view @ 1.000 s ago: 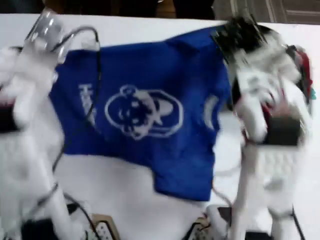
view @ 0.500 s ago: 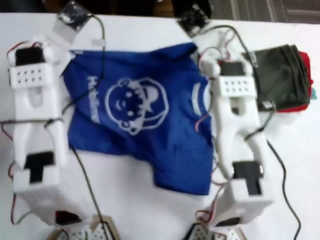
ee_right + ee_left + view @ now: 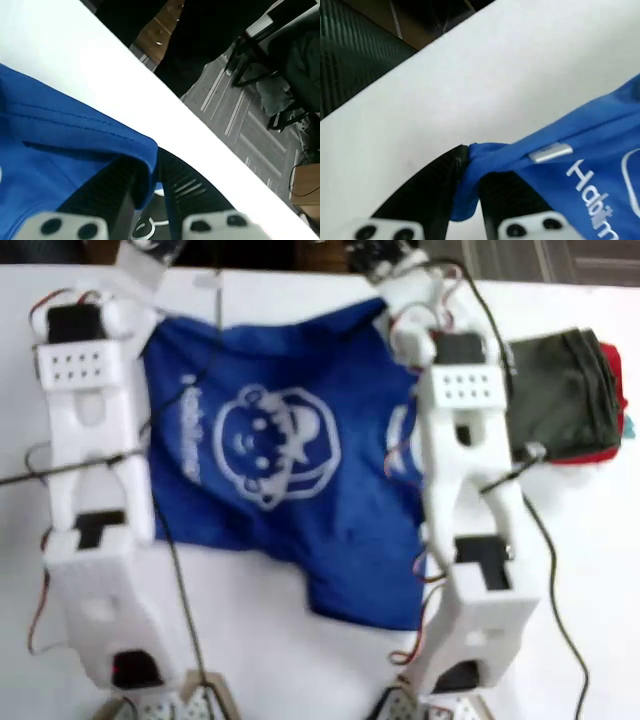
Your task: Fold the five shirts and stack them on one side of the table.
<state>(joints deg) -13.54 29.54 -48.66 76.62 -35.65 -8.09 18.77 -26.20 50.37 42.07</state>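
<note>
— What's the surface?
— I see a white table [image 3: 300,660], with grey carpet [image 3: 235,125] past its far edge. The blue shirt [image 3: 300,510] lies spread between my arms, and the folded shirts [image 3: 565,390] are stacked on the right.
— The claws?
— The left gripper [image 3: 470,170] is clenched on one far corner of the blue shirt, the right gripper [image 3: 150,165] on the other.

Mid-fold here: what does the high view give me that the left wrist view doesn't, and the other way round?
High view: the whole blue T-shirt with a white cartoon-face print spread flat between the white left arm and the white right arm, plus the stack of folded shirts, dark over red, beyond the right arm. Left wrist view: the left gripper, black fingers shut on a corner of the shirt, near a small grey tag on its hem. Both: the blue T-shirt and the white table.
</note>
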